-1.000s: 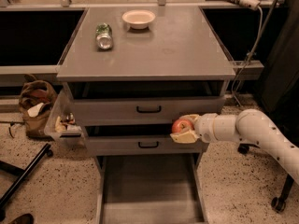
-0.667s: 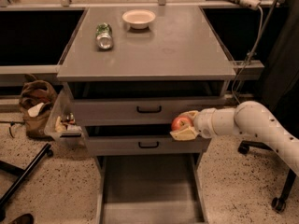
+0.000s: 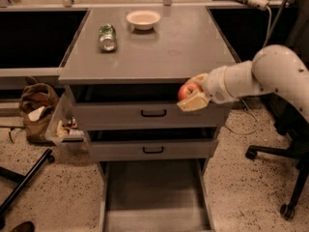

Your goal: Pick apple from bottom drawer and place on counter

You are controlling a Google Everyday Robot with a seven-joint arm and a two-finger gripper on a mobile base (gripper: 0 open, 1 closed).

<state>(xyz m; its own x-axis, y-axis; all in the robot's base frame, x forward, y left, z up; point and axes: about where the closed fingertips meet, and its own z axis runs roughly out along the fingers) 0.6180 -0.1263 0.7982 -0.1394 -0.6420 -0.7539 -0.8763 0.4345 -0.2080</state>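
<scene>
The grey bench (image 3: 169, 47) tops the drawer cabinet, with the bottom drawer (image 3: 154, 192) pulled out below the two handled drawers; the white arm (image 3: 270, 74) reaches in from the right. On the bench a cream bowl (image 3: 143, 19) sits near the back edge and a green-labelled can (image 3: 107, 36) lies on its side to its left; the end effector (image 3: 189, 92) hangs just below the bench's front right edge, before the top drawer, clamped around the apple (image 3: 187, 89), held in the air.
</scene>
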